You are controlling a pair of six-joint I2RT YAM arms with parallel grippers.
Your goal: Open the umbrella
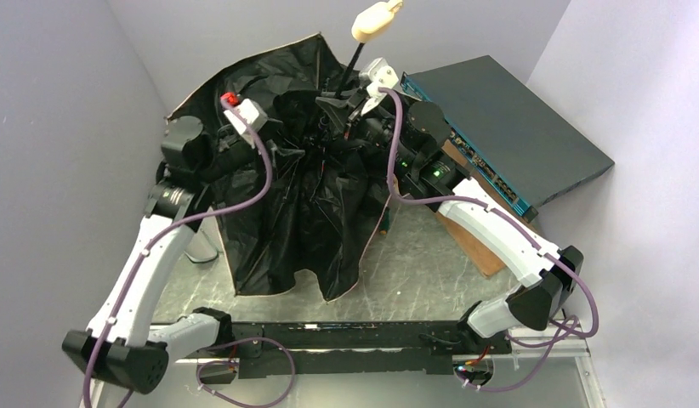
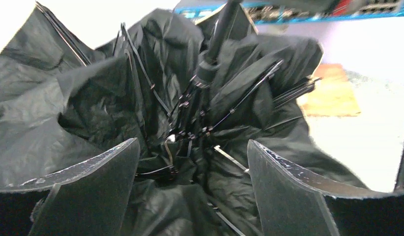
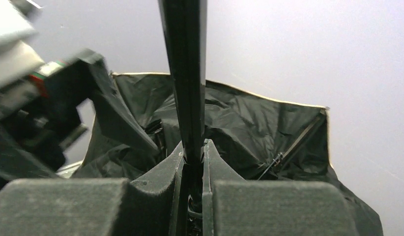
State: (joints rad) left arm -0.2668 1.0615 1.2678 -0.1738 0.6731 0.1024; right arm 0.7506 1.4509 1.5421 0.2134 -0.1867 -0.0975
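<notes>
The umbrella (image 1: 312, 204) lies partly spread on the table with its black lining up, thin dark ribs bunched round the shaft. Its cream handle (image 1: 374, 20) sticks up at the back on the black shaft (image 1: 353, 66). My right gripper (image 1: 355, 109) is shut on the shaft; in the right wrist view the shaft (image 3: 185, 73) rises between the closed fingers (image 3: 194, 150). My left gripper (image 1: 282, 149) is open over the canopy's left side, near the rib hub. In the left wrist view both fingers stand wide apart (image 2: 192, 167) above the crumpled lining (image 2: 106, 98) and ribs.
A dark grey box with a blue edge (image 1: 499, 127) lies at the back right on a wooden board (image 1: 478, 242). Grey walls close in on the left, back and right. The mottled table surface (image 1: 414, 280) shows in front of the umbrella.
</notes>
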